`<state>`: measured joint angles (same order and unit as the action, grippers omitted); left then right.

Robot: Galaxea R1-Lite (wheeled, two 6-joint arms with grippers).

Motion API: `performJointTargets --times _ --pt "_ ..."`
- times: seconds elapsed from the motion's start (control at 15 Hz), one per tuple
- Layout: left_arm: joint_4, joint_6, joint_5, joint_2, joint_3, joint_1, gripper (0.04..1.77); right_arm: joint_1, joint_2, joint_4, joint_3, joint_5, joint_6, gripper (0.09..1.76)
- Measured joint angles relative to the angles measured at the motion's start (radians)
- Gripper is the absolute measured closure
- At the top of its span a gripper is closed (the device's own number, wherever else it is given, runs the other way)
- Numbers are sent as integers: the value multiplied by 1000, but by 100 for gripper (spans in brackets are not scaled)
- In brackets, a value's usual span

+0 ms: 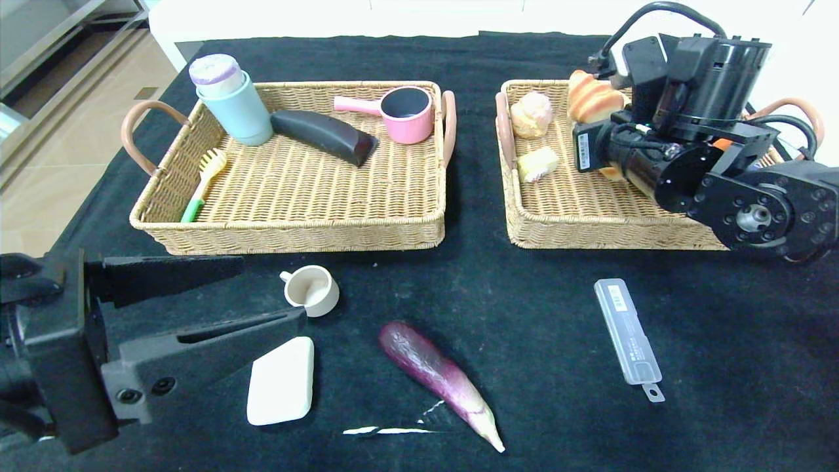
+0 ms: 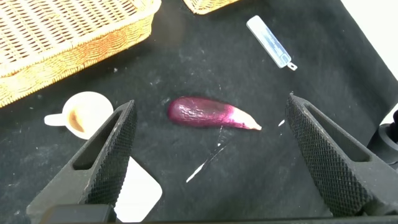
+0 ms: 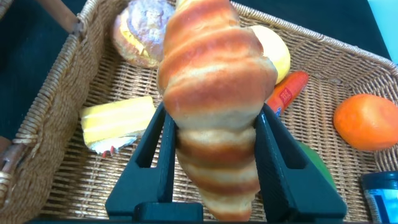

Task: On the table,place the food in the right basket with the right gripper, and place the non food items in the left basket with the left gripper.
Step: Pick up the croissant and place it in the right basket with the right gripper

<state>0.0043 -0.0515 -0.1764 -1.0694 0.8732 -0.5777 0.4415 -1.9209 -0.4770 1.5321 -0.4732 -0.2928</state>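
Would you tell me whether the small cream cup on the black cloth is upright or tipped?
Upright: the small cream cup shows its open mouth facing up, handle sideways.

Head view looking forward and down over the table (image 1: 537,308) and both baskets, left wrist view low over the near cloth, sharing the eggplant (image 1: 440,377) (image 2: 211,113) and cup (image 1: 312,290) (image 2: 81,115), right wrist view close inside the right basket (image 3: 56,124), sharing the croissant (image 1: 593,97) (image 3: 214,118).
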Motion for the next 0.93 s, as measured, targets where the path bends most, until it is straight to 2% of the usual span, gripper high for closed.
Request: performJointTargets --times 0.2,0.53,0.93 --pt "0 0 0 -1 -1 0 9 1 -1 6 -2 0 -1 103" --pt "0 1 0 -6 -2 0 9 4 3 5 -7 1 -3 59" --pt "0 2 0 -6 -2 -1 9 19 19 9 -26 2 -6 35"
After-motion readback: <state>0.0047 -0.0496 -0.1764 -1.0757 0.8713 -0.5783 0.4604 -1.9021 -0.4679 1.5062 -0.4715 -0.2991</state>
